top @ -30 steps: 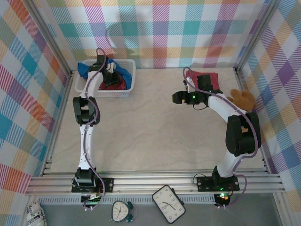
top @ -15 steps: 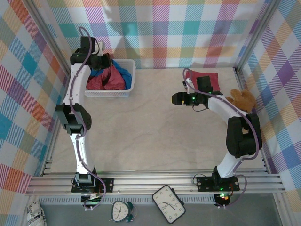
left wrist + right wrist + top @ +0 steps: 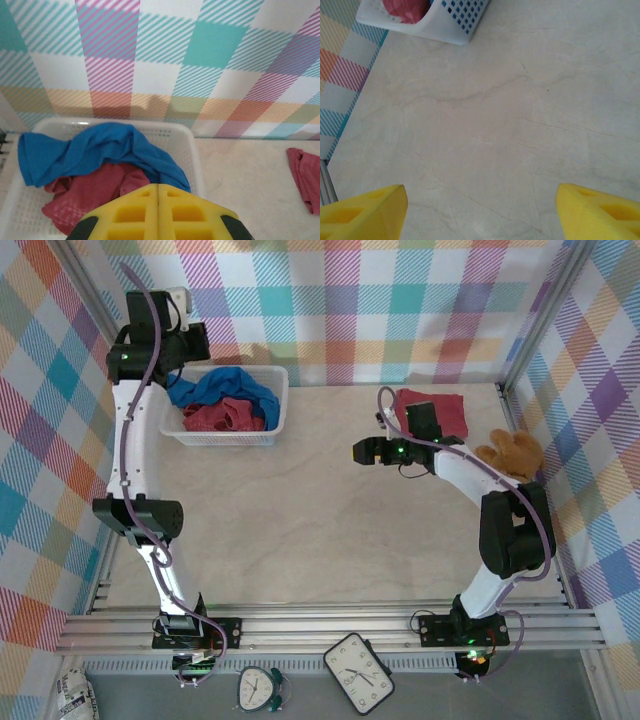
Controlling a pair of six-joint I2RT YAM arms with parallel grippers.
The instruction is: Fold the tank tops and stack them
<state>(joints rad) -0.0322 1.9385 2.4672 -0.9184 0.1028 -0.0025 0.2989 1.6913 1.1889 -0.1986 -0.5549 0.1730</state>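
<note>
The blue top (image 3: 100,150) is lying draped across a red top (image 3: 90,192) in the basket (image 3: 194,147). Both are sitting just below and ahead of the left claw (image 3: 157,190), which is hanging high above them with its two yellow halves pressed together on nothing. A second ago this claw was down in the heap, and half a second ago it was hauling red cloth upward. That cloth is now slumping back in the basket, so the pick is looking like a miss and is probably needing another try before any folding can begin. The second red top (image 3: 455,415) is resting on the table (image 3: 300,520) behind the right claw (image 3: 480,187), partly under that arm. This claw is hovering with jaws spread wide over bare surface, having drifted slightly toward the basket. The tops in the basket are looking soft, thin and crumpled, with folds bunching loosely. The basket is showing as rigid white plastic with perforated walls and a rounded rim, and the table as smooth, pale and marble-veined. A brown plush bear (image 3: 510,452) is sitting further behind the right claw, near the side wall.
</note>
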